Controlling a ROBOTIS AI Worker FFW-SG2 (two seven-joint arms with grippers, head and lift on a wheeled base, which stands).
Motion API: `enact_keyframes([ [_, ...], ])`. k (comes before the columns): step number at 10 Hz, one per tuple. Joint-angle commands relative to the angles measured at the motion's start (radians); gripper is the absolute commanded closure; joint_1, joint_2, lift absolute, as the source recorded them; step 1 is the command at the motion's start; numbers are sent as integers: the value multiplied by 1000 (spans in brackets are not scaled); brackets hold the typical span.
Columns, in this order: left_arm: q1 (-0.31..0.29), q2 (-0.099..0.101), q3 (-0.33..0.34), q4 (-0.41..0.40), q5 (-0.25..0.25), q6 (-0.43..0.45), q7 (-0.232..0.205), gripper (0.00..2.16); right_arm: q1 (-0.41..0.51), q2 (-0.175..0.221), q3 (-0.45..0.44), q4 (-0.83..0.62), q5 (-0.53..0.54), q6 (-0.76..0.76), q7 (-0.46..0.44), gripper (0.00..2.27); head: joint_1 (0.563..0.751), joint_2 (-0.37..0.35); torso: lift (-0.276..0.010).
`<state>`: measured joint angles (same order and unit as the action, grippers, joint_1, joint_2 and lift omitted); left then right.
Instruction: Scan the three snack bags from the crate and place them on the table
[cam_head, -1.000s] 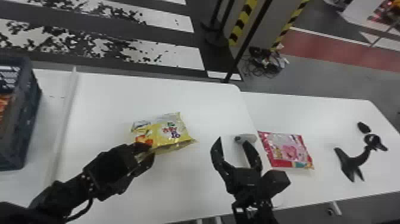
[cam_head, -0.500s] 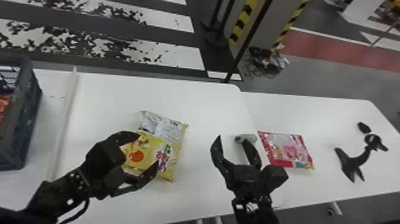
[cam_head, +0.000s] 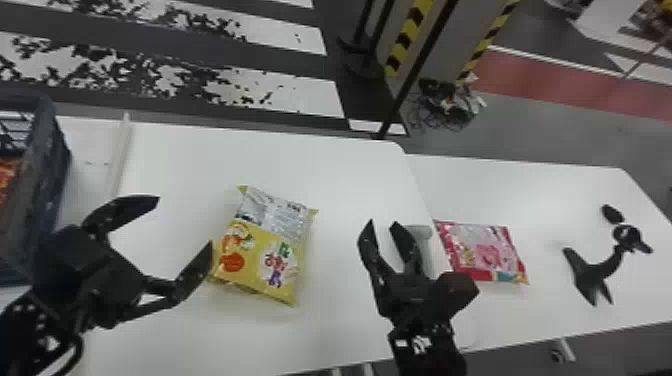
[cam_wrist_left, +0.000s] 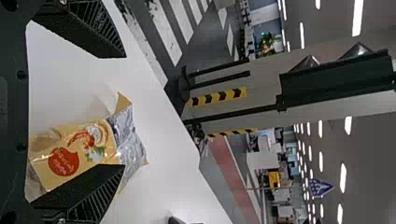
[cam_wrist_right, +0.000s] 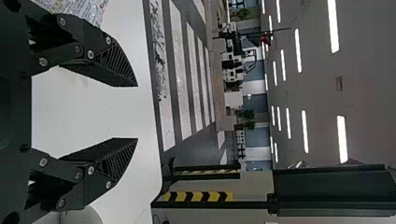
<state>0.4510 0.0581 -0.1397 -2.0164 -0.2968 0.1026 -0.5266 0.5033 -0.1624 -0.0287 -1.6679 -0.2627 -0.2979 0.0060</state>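
Saw the yellow snack bag (cam_head: 265, 245) flat on the table (cam_head: 300, 155), just right of the left gripper (cam_head: 185, 221), farther from the right gripper (cam_head: 382, 222). Found the left spread wide and the right half open, holding nothing.

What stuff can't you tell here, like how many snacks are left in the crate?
- Snacks in the crate: head view's left edge cuts it off.
- Part of the yellow bag: behind a finger of the left pincer, left wrist view.
- Pale thing's whole shape: behind the right pincer, head view.
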Motion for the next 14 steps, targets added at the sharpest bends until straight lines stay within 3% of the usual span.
enact_keyframes([
  [1,23,0,72,-12,77,-27,23,33,-12,0,9,-1,22,6,28,1612,695,-316,-62],
  [2,40,0,107,-22,131,-33,54,33,-23,-2,16,-10,40,30,34,2024,695,-268,-62],
  [3,55,0,140,-28,165,-42,82,33,-37,-2,23,-24,53,82,60,2111,695,-241,-62],
  [5,89,0,183,-38,189,-54,129,33,-78,-12,62,-46,83,147,127,2128,695,-140,-62],
  [7,110,2,212,-38,202,-63,129,33,-157,-25,102,-49,102,294,212,2128,695,-45,-62],
  [11,107,37,227,-22,252,-73,143,36,-279,-36,147,-18,119,466,325,2128,695,50,-62],
  [14,130,37,262,-10,266,-82,143,36,-414,-39,239,94,132,506,377,2128,695,108,-62],
])
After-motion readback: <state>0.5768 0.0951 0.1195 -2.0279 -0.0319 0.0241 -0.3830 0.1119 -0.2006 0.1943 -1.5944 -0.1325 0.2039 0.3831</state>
